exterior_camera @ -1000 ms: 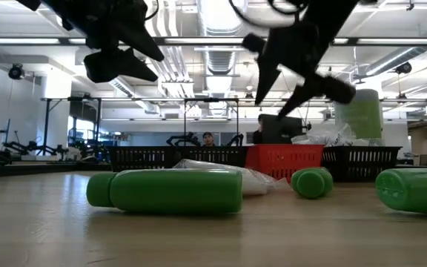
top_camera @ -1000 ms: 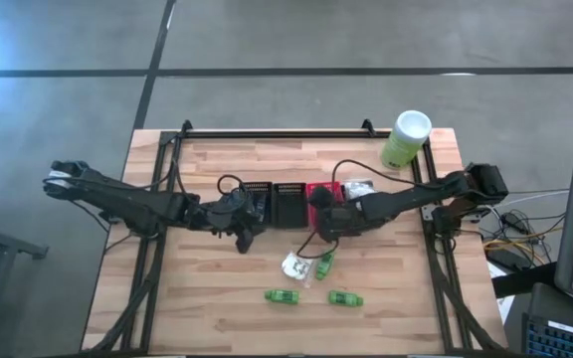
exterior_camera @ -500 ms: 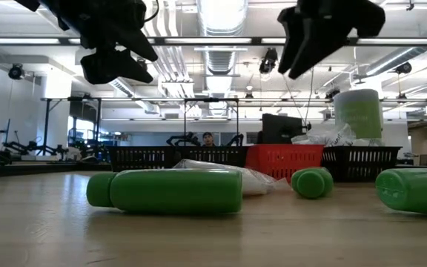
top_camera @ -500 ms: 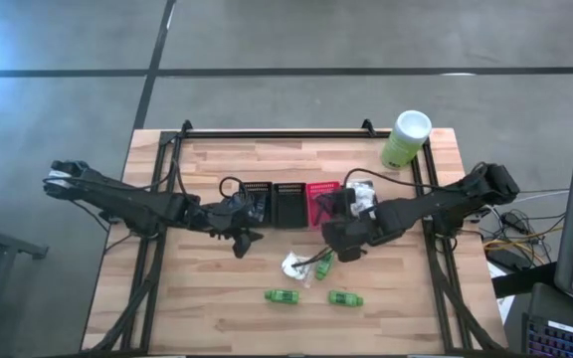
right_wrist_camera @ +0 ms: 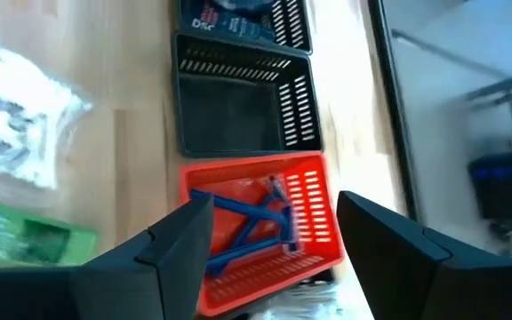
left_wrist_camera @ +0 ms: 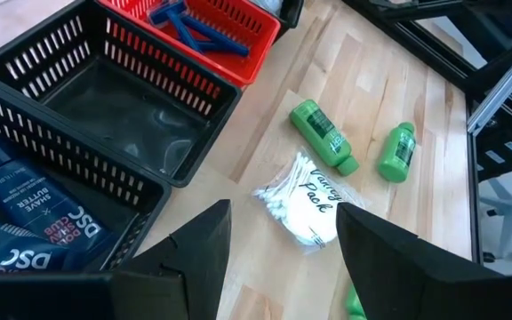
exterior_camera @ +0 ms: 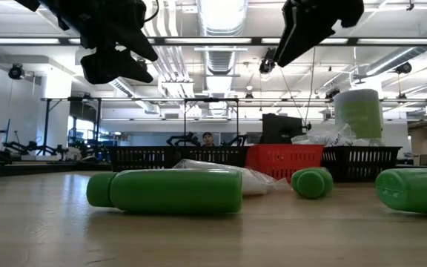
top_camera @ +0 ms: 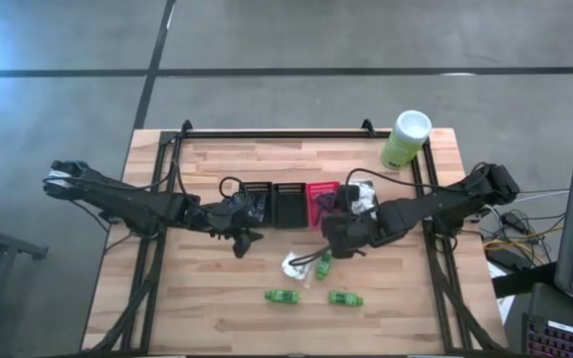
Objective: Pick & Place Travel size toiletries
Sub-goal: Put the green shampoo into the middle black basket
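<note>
Now | red basket (right_wrist_camera: 260,222): blue razors (right_wrist_camera: 247,218) | middle black basket (left_wrist_camera: 105,111): empty

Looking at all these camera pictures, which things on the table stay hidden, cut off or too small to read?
- High view: the contents of the black mesh baskets are too small to identify.
- Left wrist view: a third bright green little bottle is cut off by the picture's edge.
- Right wrist view: the white crinkly packet is blurred.
- Low view: the red mesh basket shows only its wall, so its contents stay hidden.
</note>
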